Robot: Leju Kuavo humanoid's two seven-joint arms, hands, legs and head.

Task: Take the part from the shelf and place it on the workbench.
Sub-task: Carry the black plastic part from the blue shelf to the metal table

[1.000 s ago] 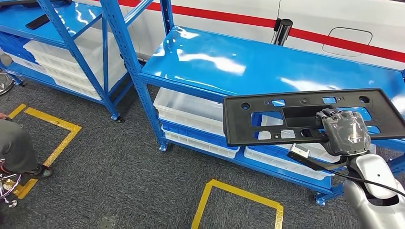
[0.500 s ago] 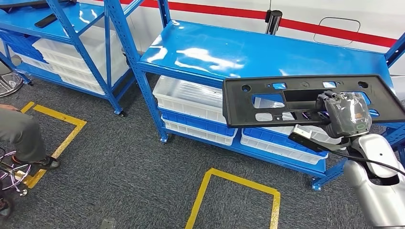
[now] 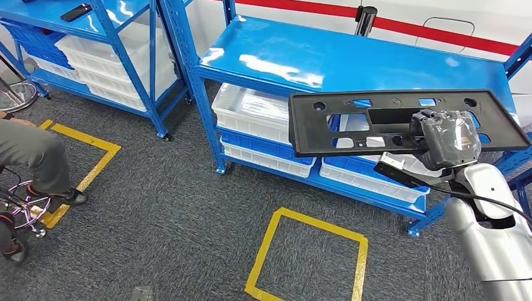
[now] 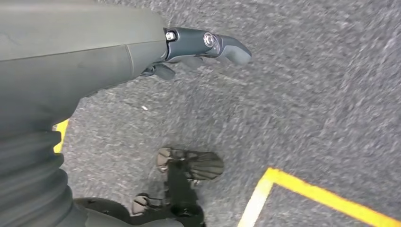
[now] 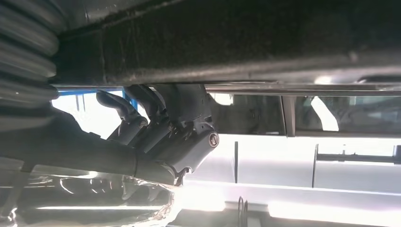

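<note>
So from my seat the right hand (image 3: pixel 446 145) was wrapped around the black part (image 3: pixel 351 124), a long flat plastic panel with cutouts, fingers hooked through the big middle opening and clamped on it. The part was up in the air, held roughly level in front of the blue shelf (image 3: pixel 351 59), overlapping its front edge in the head view and not resting on anything. In the right wrist view the dark fingers (image 5: pixel 142 125) were curled up against the underside of the part (image 5: pixel 227 42), so that grip looked solid to me.

Left hand (image 4: pixel 198 45) was hanging down over the grey carpet (image 4: pixel 331 94), holding nothing, fingers curled in a bit but loose; one stuck out fairly straight.

Under the shelf top there were white bins (image 3: pixel 251 119) stacked on the lower levels. A second blue rack (image 3: pixel 94 37) stood off to the left with more bins. Yellow tape square (image 3: pixel 307 257) on the floor in front, and a person's leg (image 3: pixel 34 153) on a stool at the left edge.
</note>
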